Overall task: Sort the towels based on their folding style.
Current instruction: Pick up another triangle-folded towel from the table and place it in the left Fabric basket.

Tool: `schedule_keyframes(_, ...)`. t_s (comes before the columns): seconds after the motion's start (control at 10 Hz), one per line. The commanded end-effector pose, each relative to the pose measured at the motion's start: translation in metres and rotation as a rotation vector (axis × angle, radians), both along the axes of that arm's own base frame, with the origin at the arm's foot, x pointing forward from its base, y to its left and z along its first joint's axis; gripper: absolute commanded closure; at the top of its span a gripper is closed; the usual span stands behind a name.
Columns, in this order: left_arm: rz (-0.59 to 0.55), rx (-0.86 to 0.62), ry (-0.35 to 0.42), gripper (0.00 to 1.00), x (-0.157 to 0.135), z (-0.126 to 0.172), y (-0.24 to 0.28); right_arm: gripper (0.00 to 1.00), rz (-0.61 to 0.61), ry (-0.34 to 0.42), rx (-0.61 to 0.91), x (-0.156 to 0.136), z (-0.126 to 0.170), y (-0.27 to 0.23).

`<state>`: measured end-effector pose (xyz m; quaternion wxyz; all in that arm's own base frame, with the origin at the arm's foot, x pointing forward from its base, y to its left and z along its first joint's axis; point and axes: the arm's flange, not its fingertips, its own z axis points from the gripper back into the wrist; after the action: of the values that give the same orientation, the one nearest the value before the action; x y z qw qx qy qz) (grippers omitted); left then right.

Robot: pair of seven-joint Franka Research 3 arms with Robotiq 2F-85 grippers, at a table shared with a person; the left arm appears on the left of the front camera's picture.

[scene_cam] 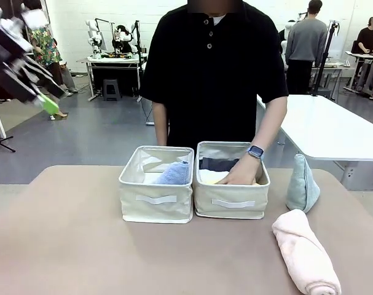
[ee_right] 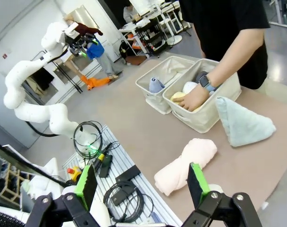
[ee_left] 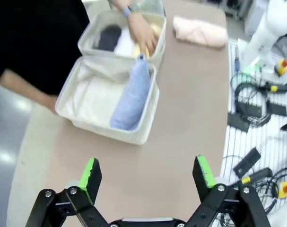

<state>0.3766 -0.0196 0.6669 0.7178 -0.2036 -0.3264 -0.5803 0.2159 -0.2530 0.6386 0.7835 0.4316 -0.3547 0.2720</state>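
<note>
Toward the table's (scene_cam: 82,246) far edge, a hand (scene_cam: 238,175) rests inside the right bin (scene_cam: 231,206).
Left gripper (ee_left: 146,163) and right gripper (ee_right: 141,169) gape wide, empty.

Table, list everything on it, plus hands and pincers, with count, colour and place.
bins: two, cream, side by side, middle of table
blue towel: one, folded, left bin
grey towel: one, right bin
white towel: one, right bin
yellow towel: one, right bin
teal towel: one, folded, upright, right of bins
pink towel: one, rolled, table's right front
watch: one, light blue, person's wrist
hand: one, person's, in right bin
left pincer: open, empty, raised
right pincer: open, empty
</note>
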Motion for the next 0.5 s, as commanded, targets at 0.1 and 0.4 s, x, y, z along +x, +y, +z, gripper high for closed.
schedule_keyframes(0.1,-0.044,-0.253,-0.051,0.0,0.0,0.034,0.099,0.0,0.01,-0.024,0.018,0.001,0.003,0.001)
schedule_keyframes(0.4,-0.1,-0.323,-0.096,0.0,0.003,0.016,0.188,0.0,0.01,-0.024,0.018,0.001,0.003,0.001)
